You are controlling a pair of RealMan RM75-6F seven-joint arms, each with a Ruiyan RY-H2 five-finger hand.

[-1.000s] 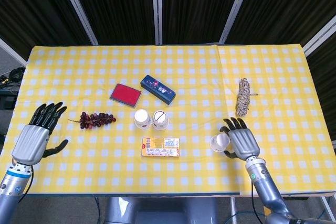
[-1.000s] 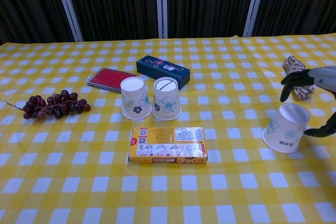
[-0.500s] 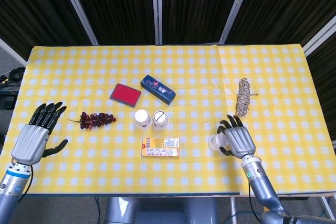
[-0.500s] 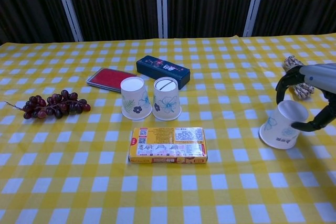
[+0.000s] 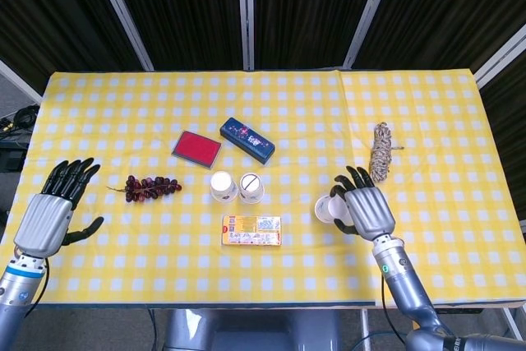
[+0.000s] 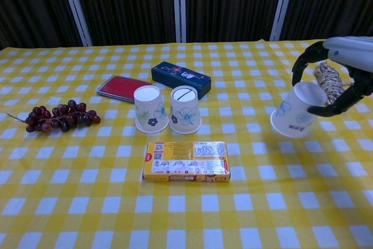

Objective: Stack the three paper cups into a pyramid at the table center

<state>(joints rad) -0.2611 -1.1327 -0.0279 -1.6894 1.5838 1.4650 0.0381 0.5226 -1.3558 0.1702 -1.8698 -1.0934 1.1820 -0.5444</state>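
Chest view shows the right robot hand (image 6: 341, 74) grasping the third paper cup (image 6: 294, 111) near its closed base, the cup tilted with its open mouth angled down and to the left, clear of the bench (image 6: 70, 202). Judgement: the base grip leaves the mouth free, which suits setting the cup down inverted on a support. The two base cups, left cup (image 6: 149, 108) and right cup (image 6: 185, 109), stand inverted and touching side by side near the bench centre, closed ends up, forming a seat for the third; the pyramid lacks only its top. Head view places the carried cup (image 5: 326, 209) to the right of that pair, well apart from it. The left robot hand (image 5: 51, 213) hovers at the near left edge, released, fingers spread, holding nothing. Other items: a yellow box (image 6: 186, 161) lies just in front of the pair; a dark blue case (image 6: 180, 79) and a red pad (image 6: 122, 87) lie behind; a grape bunch (image 6: 58, 115) to the left; a rope bundle (image 5: 380, 152) to the far right. Judgement: nothing stands on the direct line from the right; the chief risk is nudging the light base cups apart on placement.
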